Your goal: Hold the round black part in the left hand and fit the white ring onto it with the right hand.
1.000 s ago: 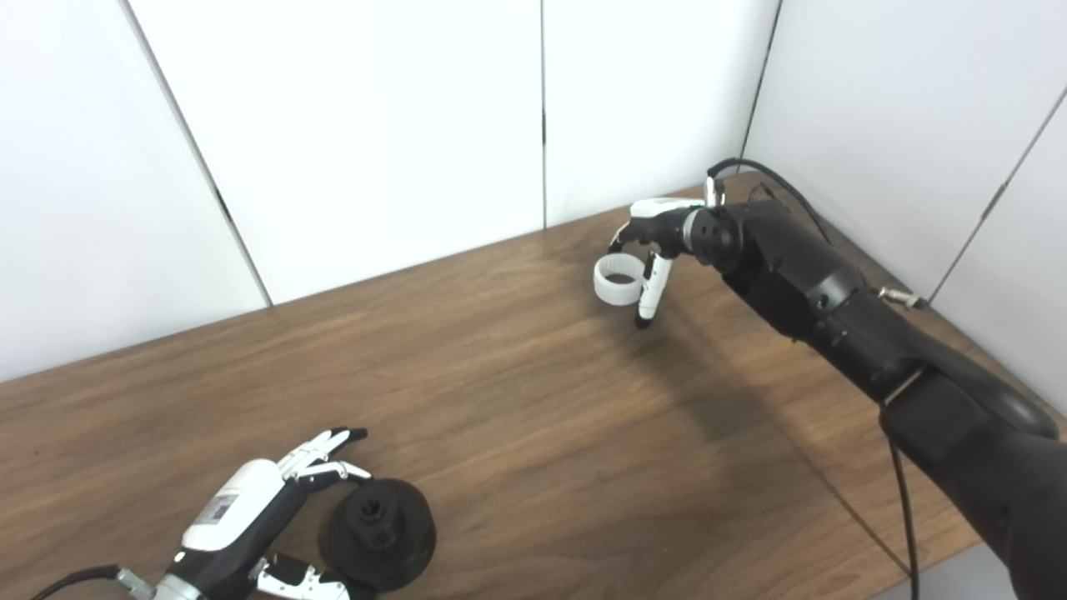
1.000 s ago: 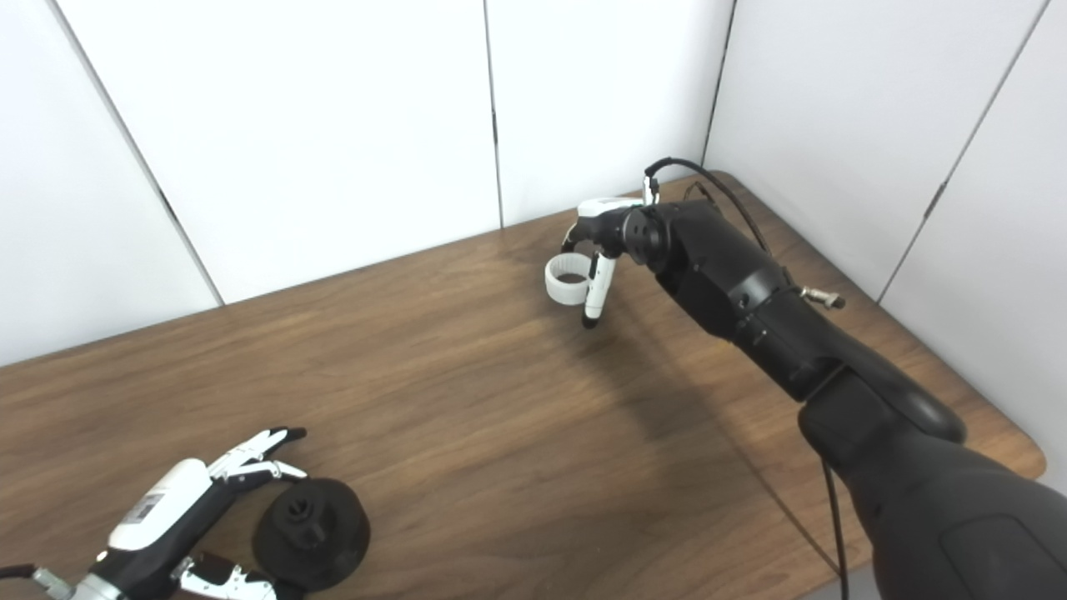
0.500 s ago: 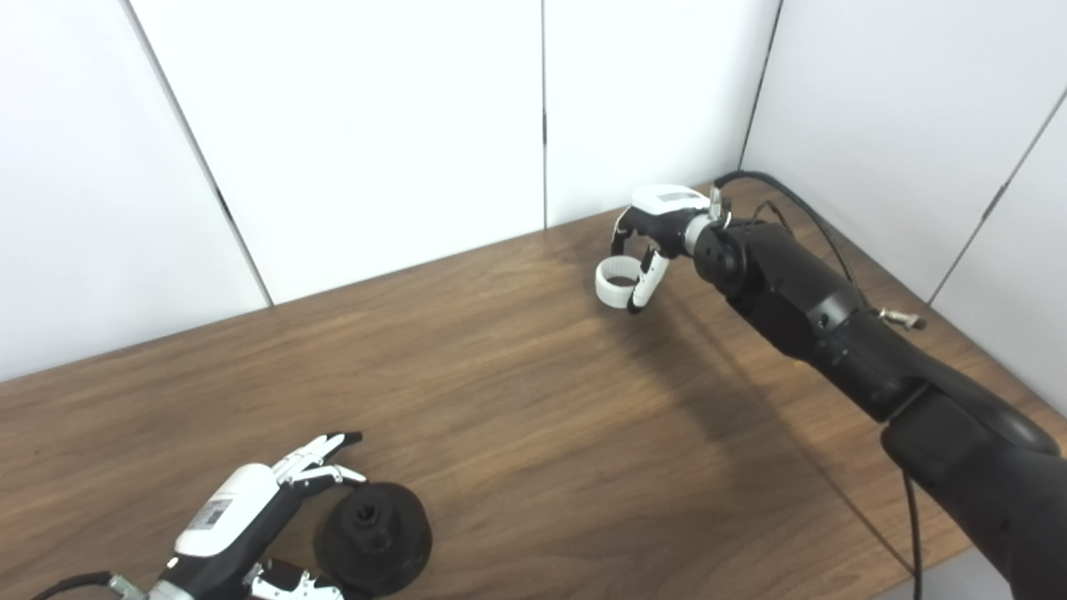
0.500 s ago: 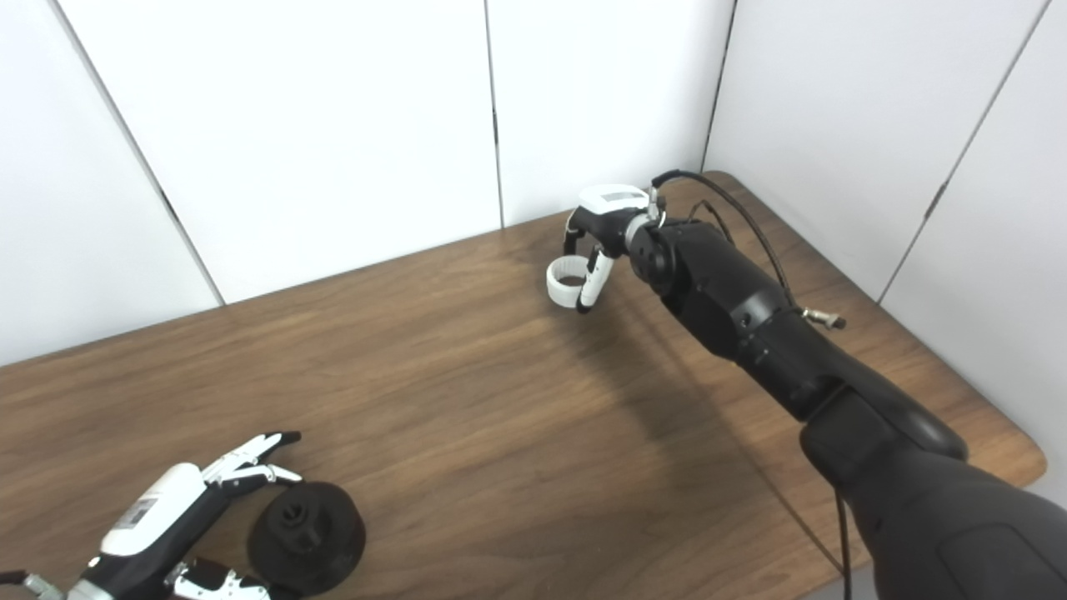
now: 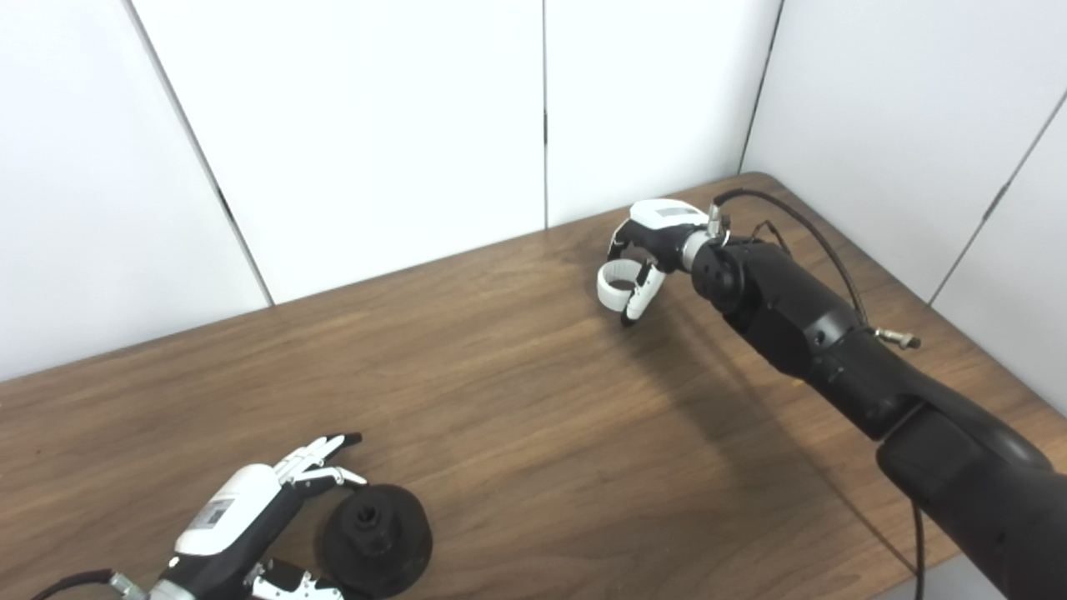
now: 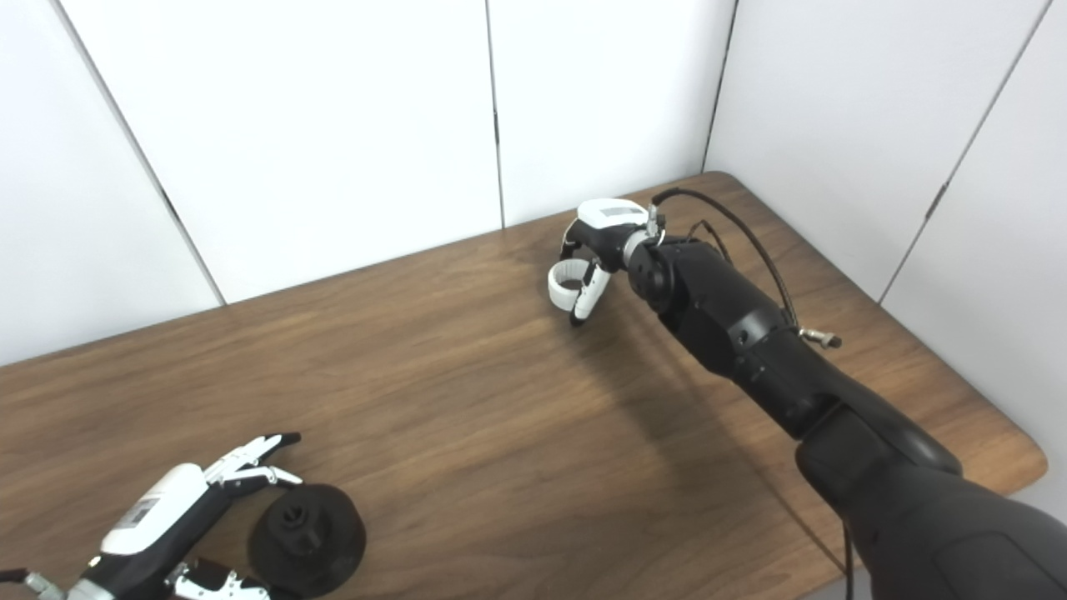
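The round black part (image 5: 377, 537) lies flat on the wooden table (image 5: 517, 417) near the front left, its hub facing up. My left hand (image 5: 242, 521) rests beside it, open, with straight fingers (image 5: 321, 457) along the part's far side and the thumb along its near side. Far back on the right, the white ring (image 5: 615, 282) sits low over the table. My right hand (image 5: 650, 242) is curled over it, with fingertips on its far rim and the thumb (image 5: 638, 293) pressed against its right side.
White wall panels stand right behind the table's back edge and along its right side. A black cable (image 5: 800, 221) loops over my right forearm (image 5: 800, 325). The table's rounded front right corner (image 6: 1029, 454) lies beside that arm.
My right hand has dropped lower over the white ring and its thumb has curled in against it. The ring has stayed about where it was. The left hand and black part have barely shifted.
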Tool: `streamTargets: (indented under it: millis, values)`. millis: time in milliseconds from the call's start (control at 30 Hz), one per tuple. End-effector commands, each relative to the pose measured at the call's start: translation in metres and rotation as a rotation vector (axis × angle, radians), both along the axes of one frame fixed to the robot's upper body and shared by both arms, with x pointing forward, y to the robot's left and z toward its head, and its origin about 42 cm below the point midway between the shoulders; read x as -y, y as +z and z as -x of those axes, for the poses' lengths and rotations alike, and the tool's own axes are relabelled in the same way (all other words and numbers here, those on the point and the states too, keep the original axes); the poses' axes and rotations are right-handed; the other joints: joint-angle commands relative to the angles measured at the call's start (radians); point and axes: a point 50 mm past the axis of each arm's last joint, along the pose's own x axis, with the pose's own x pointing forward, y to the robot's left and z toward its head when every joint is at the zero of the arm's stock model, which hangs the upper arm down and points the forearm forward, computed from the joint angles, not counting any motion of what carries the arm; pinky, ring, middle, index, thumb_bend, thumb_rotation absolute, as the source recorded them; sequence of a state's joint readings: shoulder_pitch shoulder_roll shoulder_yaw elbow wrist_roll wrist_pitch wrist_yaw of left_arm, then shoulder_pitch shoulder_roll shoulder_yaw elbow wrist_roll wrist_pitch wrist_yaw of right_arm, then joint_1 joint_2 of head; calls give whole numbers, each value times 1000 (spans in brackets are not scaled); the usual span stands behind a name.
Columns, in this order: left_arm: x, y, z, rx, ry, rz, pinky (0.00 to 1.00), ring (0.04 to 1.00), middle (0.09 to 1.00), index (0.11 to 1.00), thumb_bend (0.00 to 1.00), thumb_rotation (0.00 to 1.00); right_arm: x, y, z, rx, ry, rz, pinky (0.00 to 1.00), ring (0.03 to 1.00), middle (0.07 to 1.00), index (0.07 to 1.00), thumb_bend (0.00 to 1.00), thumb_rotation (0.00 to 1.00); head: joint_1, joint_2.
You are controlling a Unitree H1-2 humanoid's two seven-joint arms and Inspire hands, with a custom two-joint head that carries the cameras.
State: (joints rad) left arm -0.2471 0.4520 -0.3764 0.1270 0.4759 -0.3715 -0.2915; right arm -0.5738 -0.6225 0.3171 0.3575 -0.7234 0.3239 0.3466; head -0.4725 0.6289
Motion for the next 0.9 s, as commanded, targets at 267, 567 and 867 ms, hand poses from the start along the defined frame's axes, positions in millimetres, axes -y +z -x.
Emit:
streamTargets:
  millis: [267, 567, 867]
  values:
    - [-12, -7, 6, -42, 10, -81, 949, 982, 967, 489, 522, 71, -1, 7, -4, 114, -4, -20, 757, 813, 813, 565, 674, 157, 8, 6]
    - [-13, -7, 7, -46, 14, -72, 960, 983, 966, 489, 522, 70, 1, 9, -3, 155, 21, 24, 706, 795, 774, 484, 518, 130, 11, 13]
    - [-11, -6, 7, -45, 16, -72, 959, 980, 965, 489, 522, 70, 3, 19, -1, 183, 58, 25, 692, 795, 761, 483, 522, 128, 19, 22]
